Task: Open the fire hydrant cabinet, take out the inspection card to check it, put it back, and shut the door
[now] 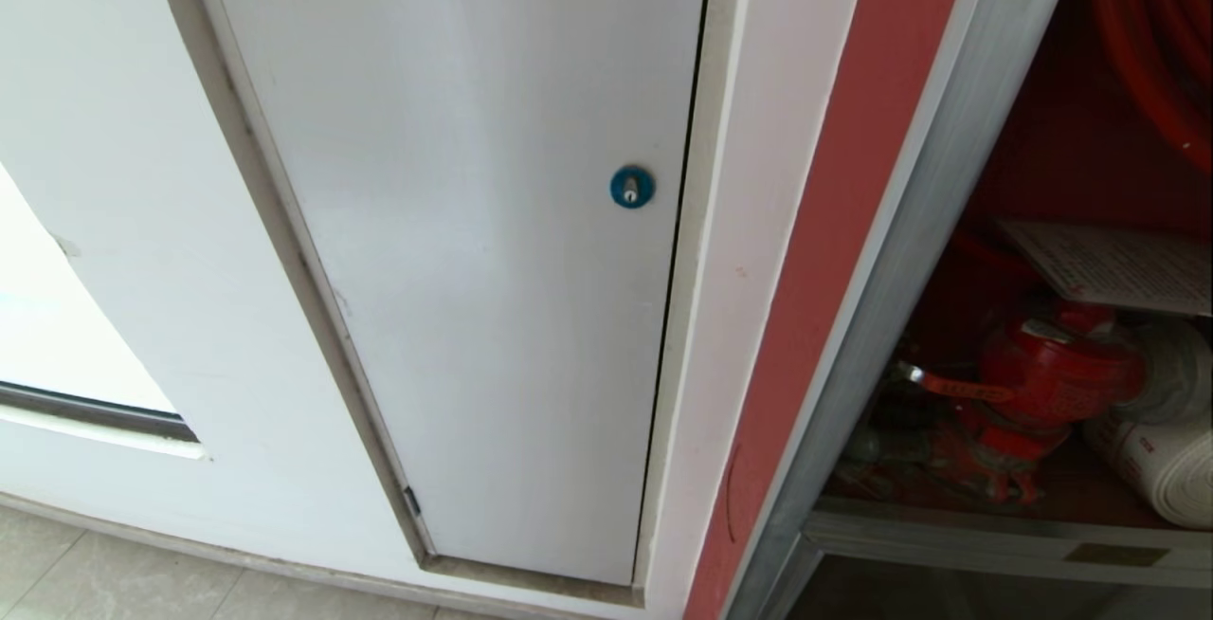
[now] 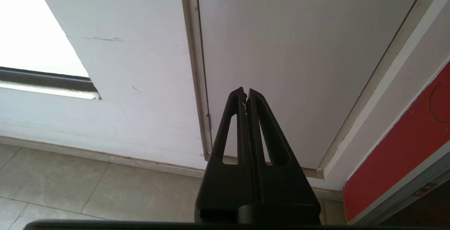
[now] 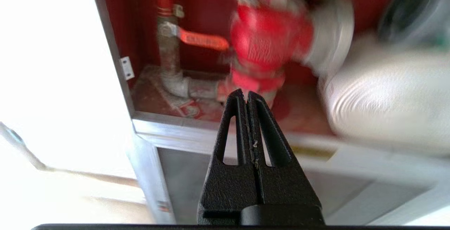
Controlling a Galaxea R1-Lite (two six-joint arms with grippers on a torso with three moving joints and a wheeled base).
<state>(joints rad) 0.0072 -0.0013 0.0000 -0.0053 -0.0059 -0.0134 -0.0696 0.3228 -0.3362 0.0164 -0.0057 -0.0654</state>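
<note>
Your cabinet (image 1: 957, 250) stands open; the card (image 1: 1118, 264) lies inside just above the red valve (image 1: 1052, 378). Your right gripper (image 3: 245, 95) faces that valve, jaws pressed together, empty. The left gripper (image 2: 245, 93) likewise, idle. Checking may be done; closing remains

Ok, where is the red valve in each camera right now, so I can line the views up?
Head view: red valve low at the right, inside the open cabinet, under the inspection card.
Left wrist view: not in it.
Right wrist view: red valve upper centre, beyond the shut right gripper.
Shared landmark: the white rolled hose beside the valve.
</note>
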